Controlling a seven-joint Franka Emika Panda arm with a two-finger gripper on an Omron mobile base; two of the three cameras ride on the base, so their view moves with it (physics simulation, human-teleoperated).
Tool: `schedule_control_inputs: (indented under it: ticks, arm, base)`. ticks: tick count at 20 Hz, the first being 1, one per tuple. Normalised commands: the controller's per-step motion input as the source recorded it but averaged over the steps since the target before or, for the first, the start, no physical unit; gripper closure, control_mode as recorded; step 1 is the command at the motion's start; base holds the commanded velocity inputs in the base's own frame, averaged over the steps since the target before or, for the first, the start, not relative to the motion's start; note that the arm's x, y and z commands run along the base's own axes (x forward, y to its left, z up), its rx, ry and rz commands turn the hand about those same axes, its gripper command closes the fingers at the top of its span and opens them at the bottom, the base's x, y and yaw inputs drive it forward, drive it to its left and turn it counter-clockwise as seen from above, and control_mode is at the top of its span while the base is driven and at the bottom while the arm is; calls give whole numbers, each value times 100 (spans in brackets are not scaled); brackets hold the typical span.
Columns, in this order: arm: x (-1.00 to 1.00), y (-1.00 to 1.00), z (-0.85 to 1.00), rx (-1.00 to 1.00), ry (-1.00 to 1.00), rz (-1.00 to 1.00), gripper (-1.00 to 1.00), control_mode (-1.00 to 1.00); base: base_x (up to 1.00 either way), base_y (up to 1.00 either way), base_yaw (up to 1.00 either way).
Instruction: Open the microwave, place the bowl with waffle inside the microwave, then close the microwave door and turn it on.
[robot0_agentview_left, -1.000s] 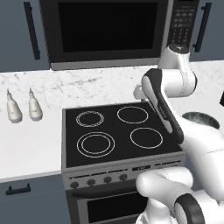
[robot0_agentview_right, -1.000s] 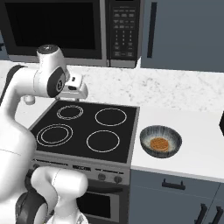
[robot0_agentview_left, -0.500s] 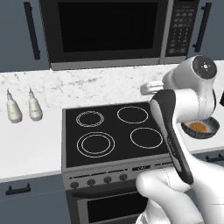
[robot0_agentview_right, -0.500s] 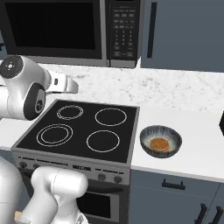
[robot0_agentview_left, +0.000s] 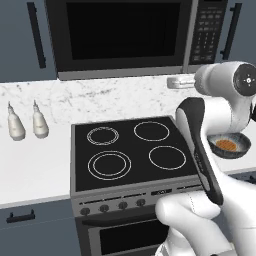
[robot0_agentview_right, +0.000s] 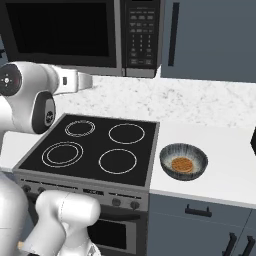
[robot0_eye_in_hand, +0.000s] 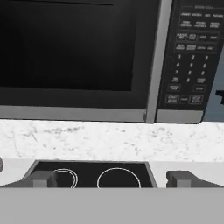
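black-and-steel microwave (robot0_agentview_left: 135, 37), dark grey ribbed bowl (robot0_agentview_right: 183, 160), golden-brown gridded waffle (robot0_agentview_right: 181, 164), black stove (robot0_agentview_right: 95, 148) with white rings, white marbled counter (robot0_agentview_right: 210, 107).

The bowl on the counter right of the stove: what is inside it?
The bowl holds one waffle, lying flat on its bottom. Whatever lies beneath the waffle is covered.

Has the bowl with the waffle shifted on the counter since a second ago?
No. In the right base view the bowl sits in the same spot on the counter, just right of the stove, as before.
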Motion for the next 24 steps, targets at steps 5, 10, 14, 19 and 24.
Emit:
schedule_control_inputs:
  ticks: [5,10,14,19,24]
  arm:
    - [11,-8,70,0,-18,0,-100,-100]
    - [15,-18,55,0,-16,0,-100,-100]
    - [22,-51,15,0,-6,0,-100,-100]
    - [34,-41,-3,0,1,0,-100,-100]
    - [35,-3,0,0,2,0,-100,-100]
  base:
    - [0,0,0]
    - [0,0,0]
    - [0,0,0]
    - [0,0,0]
    - [0,0,0]
